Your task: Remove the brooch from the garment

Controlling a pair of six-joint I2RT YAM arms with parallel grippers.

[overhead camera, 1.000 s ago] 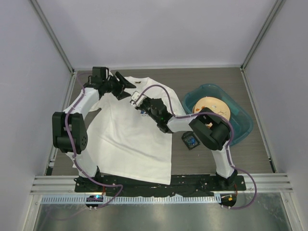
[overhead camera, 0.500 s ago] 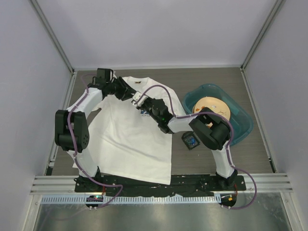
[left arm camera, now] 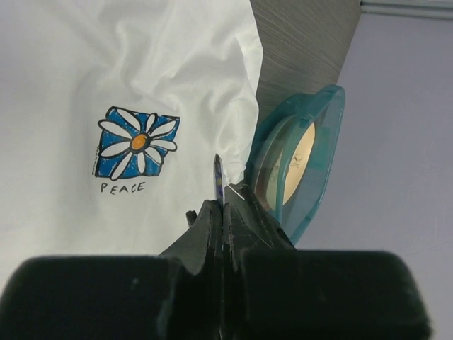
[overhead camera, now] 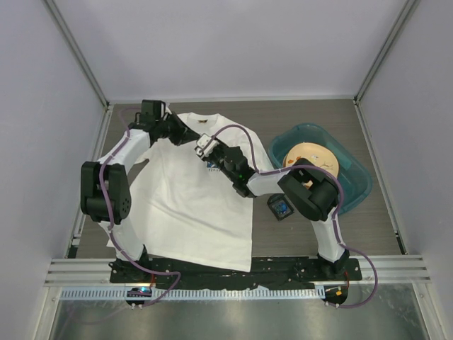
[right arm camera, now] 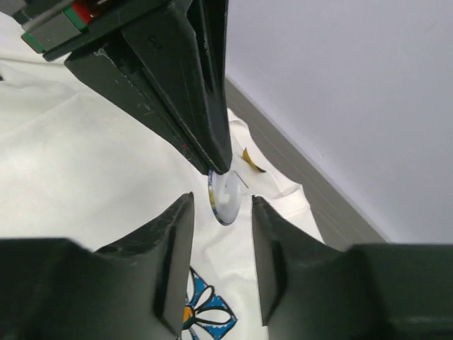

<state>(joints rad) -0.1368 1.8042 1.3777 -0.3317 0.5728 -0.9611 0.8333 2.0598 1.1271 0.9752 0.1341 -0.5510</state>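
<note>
Left claw (overhead camera: 190, 136) and right claw (overhead camera: 205, 146) meet tip to tip over the chest of the garment (overhead camera: 191, 205) in the top view. The white T-shirt lies flat on the counter (overhead camera: 311, 117), and a teal tub (overhead camera: 357, 185) sits off beyond the right claw. From up here the brooch is too small to make out.

In the left wrist view, the left claw is pinched tight on the brooch (left arm camera: 219, 177). It shows as a thin dark-blue disc seen edge-on, standing out past the fingertips. The flower print (left arm camera: 136, 142) lies on the cloth to one side of the claw and is not touched.

In the right wrist view, the right claw stands part-way open, one jaw on each side of the brooch and neither touching it. The left claw's tips come down from above and grip the disc's upper rim. The yellowish neck label (right arm camera: 249, 157) lies just beyond. Whether the pin has cleared the fabric I cannot tell.

The grip takes only the rim, so the likely trouble is the disc twisting or slipping out, above all if the right claw's jaws knock it. If the pin is caught, a pull would drag the cloth up with it.
</note>
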